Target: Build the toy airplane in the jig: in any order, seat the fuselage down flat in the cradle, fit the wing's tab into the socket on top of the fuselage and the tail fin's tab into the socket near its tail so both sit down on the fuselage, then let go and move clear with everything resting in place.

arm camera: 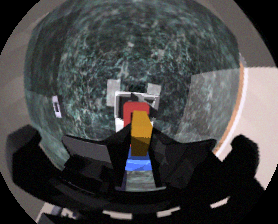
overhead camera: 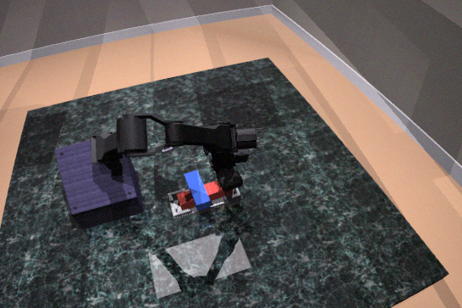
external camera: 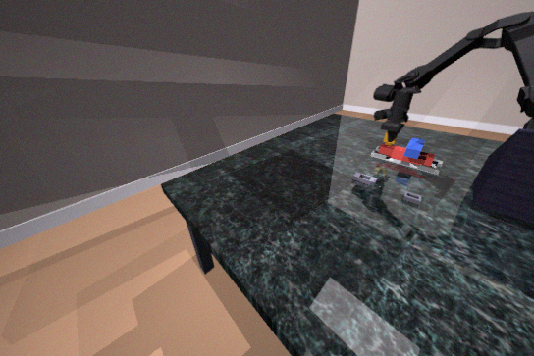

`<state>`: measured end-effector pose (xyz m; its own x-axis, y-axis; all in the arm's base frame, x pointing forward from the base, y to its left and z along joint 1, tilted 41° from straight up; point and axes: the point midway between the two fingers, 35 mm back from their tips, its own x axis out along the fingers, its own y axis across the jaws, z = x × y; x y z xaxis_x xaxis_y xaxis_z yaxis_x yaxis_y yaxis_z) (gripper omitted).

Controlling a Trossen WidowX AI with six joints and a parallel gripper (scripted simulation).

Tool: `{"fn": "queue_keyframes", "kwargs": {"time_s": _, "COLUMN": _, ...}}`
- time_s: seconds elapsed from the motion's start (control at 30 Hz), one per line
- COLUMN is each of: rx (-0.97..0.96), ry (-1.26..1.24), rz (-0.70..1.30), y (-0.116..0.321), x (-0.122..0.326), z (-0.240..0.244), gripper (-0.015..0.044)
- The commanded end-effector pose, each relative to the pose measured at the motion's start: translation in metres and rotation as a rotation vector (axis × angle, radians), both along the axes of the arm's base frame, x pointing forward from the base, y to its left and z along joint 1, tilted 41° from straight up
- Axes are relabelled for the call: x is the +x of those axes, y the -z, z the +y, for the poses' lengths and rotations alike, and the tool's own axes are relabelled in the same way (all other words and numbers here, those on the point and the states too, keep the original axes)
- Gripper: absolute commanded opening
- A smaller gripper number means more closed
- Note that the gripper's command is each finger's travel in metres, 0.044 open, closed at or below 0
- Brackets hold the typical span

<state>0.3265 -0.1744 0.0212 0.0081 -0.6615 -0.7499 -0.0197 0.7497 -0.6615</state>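
Note:
The red fuselage point(overhead camera: 215, 190) point(external camera: 390, 152) point(arm camera: 135, 107) lies lengthwise in the pale jig point(overhead camera: 174, 208) point(external camera: 431, 169) point(arm camera: 117, 94). The blue wing point(overhead camera: 195, 184) point(external camera: 415, 147) point(arm camera: 138, 164) lies across the top of the fuselage near its middle. My gripper point(external camera: 390, 137) point(arm camera: 138, 125) points down over the tail end of the fuselage and is shut on the yellow-orange tail fin point(external camera: 388, 141) point(arm camera: 141, 122). The fin stands upright, its lower edge at or just above the fuselage top. Its tab and socket are hidden, so I cannot tell whether it is fully down.
Two small grey holders point(external camera: 365, 178) point(external camera: 412, 197) stand on the dark marbled table point(overhead camera: 318, 216) point(external camera: 275, 260) beside the jig. One small grey holder point(arm camera: 57, 106) shows at the left in the wrist view. The purple base block point(overhead camera: 93, 187) point(external camera: 507, 172) carries the arm.

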Motion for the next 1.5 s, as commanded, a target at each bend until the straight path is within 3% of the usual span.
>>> {"fn": "queue_keyframes", "kwargs": {"time_s": 0.0, "rx": 0.006, "ry": -0.002, "rz": 0.014, "y": 0.0085, "x": -0.0031, "z": -0.0032, "gripper": 0.0065}}
{"fn": "queue_keyframes", "kwargs": {"time_s": 1.13, "rx": 0.006, "ry": -0.002, "rz": 0.014, "y": 0.01, "x": -0.0032, "z": -0.0036, "gripper": 0.0065}}
{"fn": "queue_keyframes", "kwargs": {"time_s": 1.33, "rx": 0.004, "ry": 0.0, "rz": 0.007, "y": 0.0082, "x": -0.0024, "z": -0.0036, "gripper": 0.0005}}
{"fn": "queue_keyframes", "kwargs": {"time_s": 1.47, "rx": 0.004, "ry": 0.0, "rz": 0.007, "y": 0.0082, "x": -0.0024, "z": -0.0036, "gripper": 0.0}}
